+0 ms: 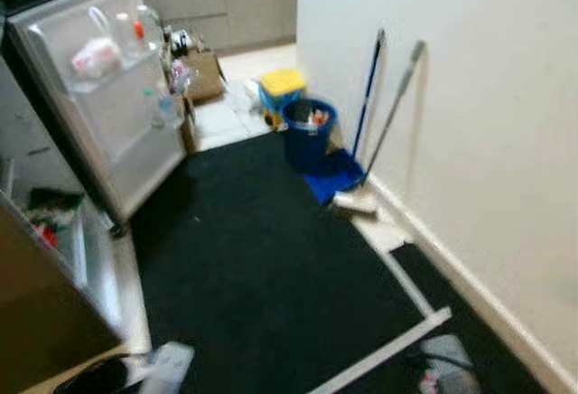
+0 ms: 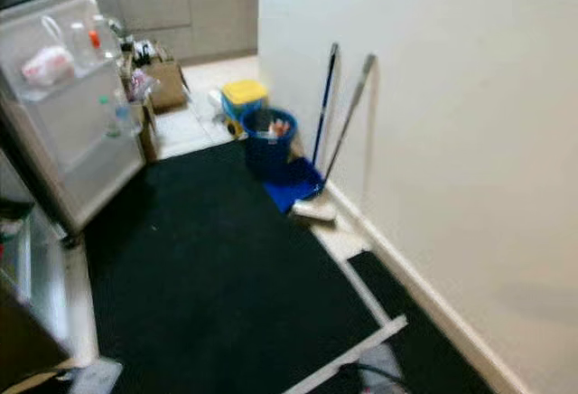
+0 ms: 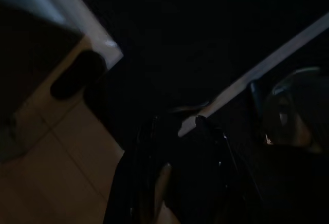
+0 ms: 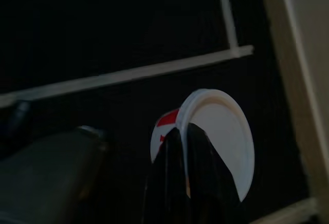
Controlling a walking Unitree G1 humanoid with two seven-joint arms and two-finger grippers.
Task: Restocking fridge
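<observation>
Right wrist view: the right gripper (image 4: 187,183) has its black fingers closed on the rim of a white container (image 4: 221,136) with a red label; its round flat end faces the camera, and its long axis cannot be made out.
Container contents: not visible.
Container position: held low above the black mat (image 1: 262,258), near a pale strip (image 4: 128,75) on the floor.
Left wrist view: very dark; the left gripper (image 3: 175,183) hangs over tan floor and the mat's edge, and I cannot tell whether its fingers are apart or together.
Fridge door (image 1: 108,105): swung open at the left, its inner side facing the room, standing on edge.
Door shelves: a white bag (image 1: 95,55), a bottle with an orange cap (image 1: 137,31) and other blurred bottles.
Fridge interior (image 1: 54,222): lower left, with dark and red items too blurred to name.
Blue bucket (image 1: 309,132): upright near the wall, holding some light and orange things.
Yellow-lidded box (image 1: 282,87): just behind the bucket.
Cardboard box (image 1: 206,76): beyond the door, contents unclear.
Wall (image 1: 470,123): a blue-handled dustpan (image 1: 348,164) and a grey-handled broom (image 1: 388,132) lean on it, handles tilted up toward the wall.
</observation>
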